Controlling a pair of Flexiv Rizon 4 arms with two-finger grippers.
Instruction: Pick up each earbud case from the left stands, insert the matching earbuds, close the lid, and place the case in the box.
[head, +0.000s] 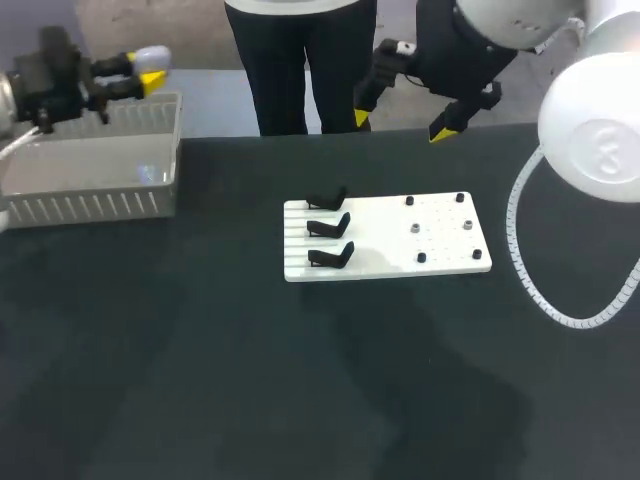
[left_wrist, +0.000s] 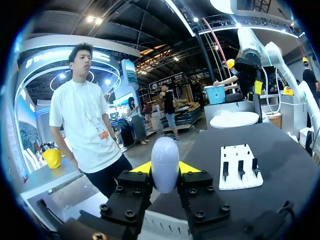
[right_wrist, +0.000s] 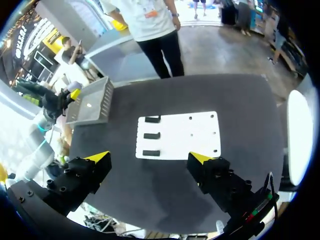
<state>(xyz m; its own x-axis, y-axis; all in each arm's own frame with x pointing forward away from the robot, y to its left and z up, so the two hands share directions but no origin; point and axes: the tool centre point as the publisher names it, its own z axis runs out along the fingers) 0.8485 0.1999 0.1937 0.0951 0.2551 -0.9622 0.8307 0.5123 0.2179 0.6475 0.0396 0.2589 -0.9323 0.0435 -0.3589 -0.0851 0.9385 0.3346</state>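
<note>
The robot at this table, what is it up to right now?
It is packing earbud cases into a box. The left gripper, jaws shut on a pale earbud case, is above the far edge of the grey box at the table's left corner. The right gripper hangs with jaws open beyond the white board, whose three black stands are empty.
</note>
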